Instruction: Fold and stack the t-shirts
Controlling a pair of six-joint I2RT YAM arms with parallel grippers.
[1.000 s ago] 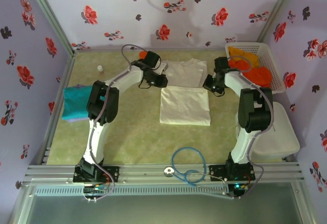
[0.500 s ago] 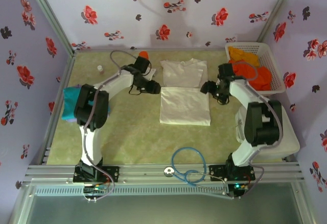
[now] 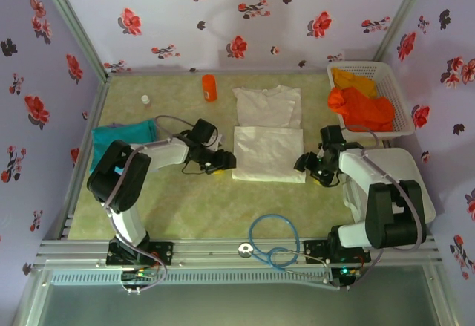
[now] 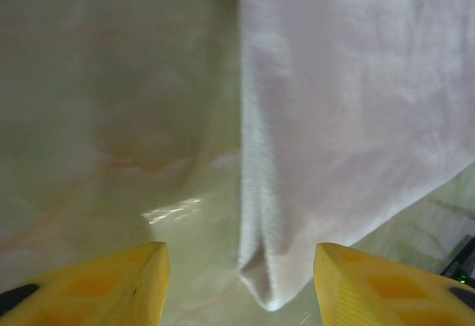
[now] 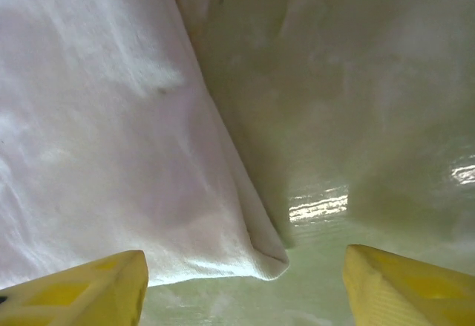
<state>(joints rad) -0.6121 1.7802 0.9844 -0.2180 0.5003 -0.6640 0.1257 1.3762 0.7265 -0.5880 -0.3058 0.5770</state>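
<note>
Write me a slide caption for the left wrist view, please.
Left gripper, open, with a corner of the folded white t-shirt between its yellow fingers, on the pale green table.

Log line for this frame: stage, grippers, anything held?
stage: white shirt half-folded | left gripper: open, at its near-left corner | right gripper: open, at its near-right corner | held: nothing

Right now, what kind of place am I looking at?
Probably a robot test booth staged for laundry folding: floral-papered walls, an aluminium frame rail at the near edge, and a partly folded white t-shirt laid out flat.
</note>
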